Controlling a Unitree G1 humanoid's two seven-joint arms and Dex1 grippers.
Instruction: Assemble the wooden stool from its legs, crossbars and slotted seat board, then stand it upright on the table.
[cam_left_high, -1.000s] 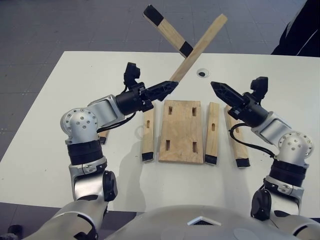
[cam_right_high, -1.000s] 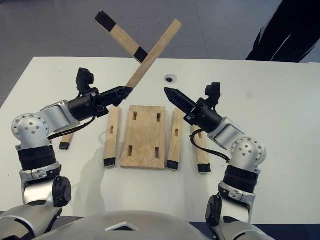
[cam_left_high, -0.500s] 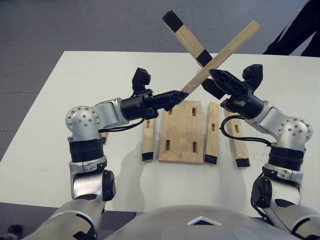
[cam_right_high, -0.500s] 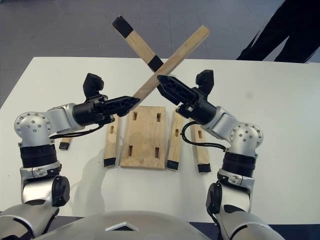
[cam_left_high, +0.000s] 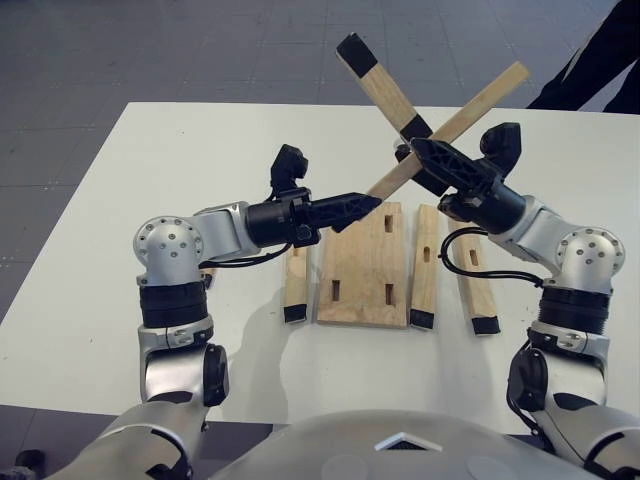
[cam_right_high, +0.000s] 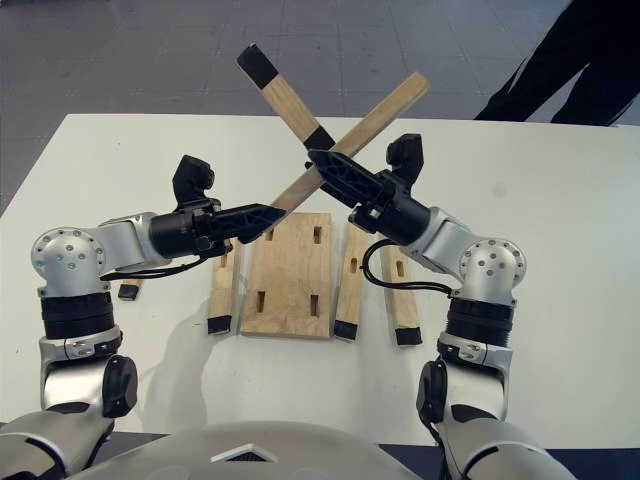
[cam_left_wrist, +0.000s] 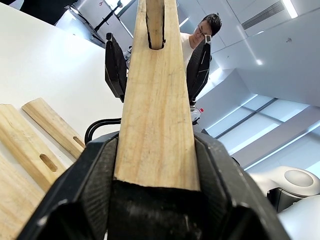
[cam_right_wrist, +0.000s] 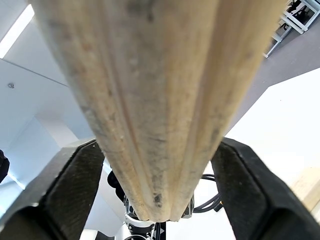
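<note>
My left gripper (cam_left_high: 362, 202) is shut on the lower end of a plain wooden crossbar (cam_left_high: 470, 100) that slants up to the right above the table's far side. A black-tipped leg (cam_left_high: 385, 85) passes through the crossbar's slot (cam_left_wrist: 155, 27), making an X in the air. My right gripper (cam_left_high: 408, 152) is at that crossing, its fingers (cam_left_wrist: 115, 65) on either side of the crossbar, shut on it. Under the arms, the slotted seat board (cam_left_high: 362, 262) lies flat on the white table (cam_left_high: 120, 200).
Three slotted legs with black tips lie beside the board: one on its left (cam_left_high: 295, 275), two on its right (cam_left_high: 425, 265) (cam_left_high: 472, 290). Another black-tipped piece (cam_left_high: 207, 271) peeks out beneath my left arm. Bare table stretches at both sides and in front.
My right gripper came in from the right and up to the crossing and took hold of the crossbar. The left arm carried the crossed pieces a little right.
</note>
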